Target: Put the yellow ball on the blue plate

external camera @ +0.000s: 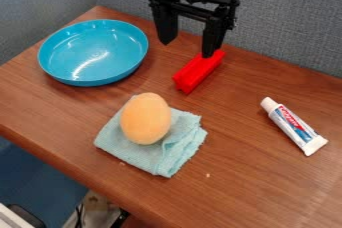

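The yellow ball (pixel 146 118), orange-yellow and egg-shaped, rests on a pale teal folded cloth (pixel 152 139) near the table's front edge. At the left rear sits the blue plate (pixel 94 52), a glossy round dish with nothing in it. My black gripper (pixel 191 41) hangs pointing down at the back centre, jaws open and holding nothing. It is right of the plate and well behind the ball, just above the far end of a red block.
A red block (pixel 198 72) lies just under and in front of the gripper. A white toothpaste tube (pixel 293 124) lies at the right. The wooden table's (pixel 254 172) front edge runs diagonally across the lower left.
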You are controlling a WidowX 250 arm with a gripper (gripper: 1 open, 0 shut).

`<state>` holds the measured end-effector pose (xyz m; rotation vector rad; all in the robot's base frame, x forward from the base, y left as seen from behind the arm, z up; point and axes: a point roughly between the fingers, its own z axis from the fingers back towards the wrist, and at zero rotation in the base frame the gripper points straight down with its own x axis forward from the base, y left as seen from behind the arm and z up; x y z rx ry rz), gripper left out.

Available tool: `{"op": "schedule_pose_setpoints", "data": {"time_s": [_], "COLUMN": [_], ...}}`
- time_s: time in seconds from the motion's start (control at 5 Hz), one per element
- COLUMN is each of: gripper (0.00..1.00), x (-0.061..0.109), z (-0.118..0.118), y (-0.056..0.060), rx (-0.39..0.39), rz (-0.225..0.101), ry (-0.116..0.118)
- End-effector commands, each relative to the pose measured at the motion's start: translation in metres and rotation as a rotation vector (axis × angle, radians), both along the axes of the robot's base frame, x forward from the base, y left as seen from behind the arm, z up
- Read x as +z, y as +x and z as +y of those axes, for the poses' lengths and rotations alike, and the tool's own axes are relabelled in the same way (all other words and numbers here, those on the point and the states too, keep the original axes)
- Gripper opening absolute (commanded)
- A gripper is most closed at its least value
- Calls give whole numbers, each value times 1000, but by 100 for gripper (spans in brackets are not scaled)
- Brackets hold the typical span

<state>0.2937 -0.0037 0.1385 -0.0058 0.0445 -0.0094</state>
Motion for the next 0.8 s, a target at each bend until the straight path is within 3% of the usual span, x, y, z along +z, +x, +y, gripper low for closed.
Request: {"op": "schedule_pose_setpoints", "data": {"time_s": [0.0, 0.4, 0.6], "gripper": [100, 100, 100], "x": [-6, -15, -23], "z": [0, 8, 14], "y": [-2, -35, -47], "rx": [9, 371, 621], "rz": [19, 0, -6], "ry": [0, 52, 74]}}
